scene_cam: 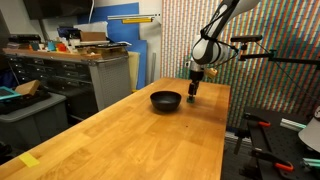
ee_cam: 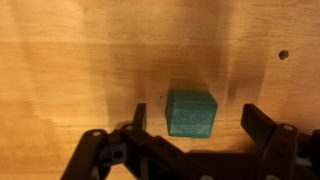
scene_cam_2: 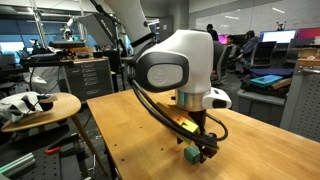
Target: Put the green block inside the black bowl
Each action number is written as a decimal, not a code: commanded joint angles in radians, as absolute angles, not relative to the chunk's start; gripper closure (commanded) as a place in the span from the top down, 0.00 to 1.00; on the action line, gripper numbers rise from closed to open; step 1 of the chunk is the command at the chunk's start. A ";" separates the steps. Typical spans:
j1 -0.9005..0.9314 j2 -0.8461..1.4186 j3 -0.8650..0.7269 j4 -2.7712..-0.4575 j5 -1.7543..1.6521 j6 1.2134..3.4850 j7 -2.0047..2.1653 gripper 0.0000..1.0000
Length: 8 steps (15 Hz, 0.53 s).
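Pre-grasp: gripper (ee_cam: 195,116) set over the green block (ee_cam: 191,111), grip not yet made.
Wrist view, lower centre: jaws stand wide, one on each side of the green block, with a gap showing on both sides; it sits on the wooden worktop (scene_cam: 120,140). The black bowl (scene_cam: 166,100) is at frame centre in an exterior view, just left of the gripper (nothing green in it). Next, as I judge: close, lift, carry over the rim, release. Count: 1 green block, 1 black bowl, 1 gripper.

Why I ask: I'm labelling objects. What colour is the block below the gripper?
Green, a teal-leaning shade; the block shows best in the wrist view.
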<state>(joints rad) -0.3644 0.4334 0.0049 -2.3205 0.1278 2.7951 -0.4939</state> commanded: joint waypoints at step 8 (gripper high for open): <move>-0.378 0.461 0.013 -2.277 0.096 2.743 -0.512 0.21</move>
